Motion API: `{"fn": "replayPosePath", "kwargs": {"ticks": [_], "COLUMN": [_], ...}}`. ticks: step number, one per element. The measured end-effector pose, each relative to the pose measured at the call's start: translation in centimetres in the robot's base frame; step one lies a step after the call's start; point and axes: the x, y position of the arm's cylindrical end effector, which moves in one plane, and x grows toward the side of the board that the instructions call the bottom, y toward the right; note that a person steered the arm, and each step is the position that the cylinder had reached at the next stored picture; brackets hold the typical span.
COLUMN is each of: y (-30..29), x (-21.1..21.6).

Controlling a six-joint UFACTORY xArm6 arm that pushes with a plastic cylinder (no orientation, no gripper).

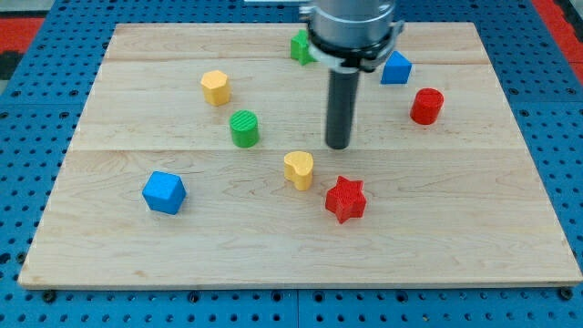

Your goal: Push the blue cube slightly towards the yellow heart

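Observation:
The blue cube point(164, 192) sits at the view's lower left of the wooden board point(455, 237). The yellow heart point(299, 169) lies near the middle, to the right of the cube and slightly higher. My tip point(338, 146) stands just up and right of the yellow heart, far to the right of the blue cube. It touches no block.
A red star point(345, 199) lies just right of and below the heart. A green cylinder point(244, 128) and a yellow hexagonal block point(215, 87) are at upper left. A green block point(301, 46), another blue block point(395, 68) and a red cylinder point(426, 106) are at the top right.

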Motion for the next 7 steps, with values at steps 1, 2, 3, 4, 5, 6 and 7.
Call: {"fn": "replayPosePath", "kwargs": {"ticks": [1,2,3,4,5,6,7], "y": [7.1,4.3,-10.1,-24.8,-34.3,-29.3,-23.9], "x": [4.3,15.7,17.2,13.9,10.9,9.7,9.3]}}
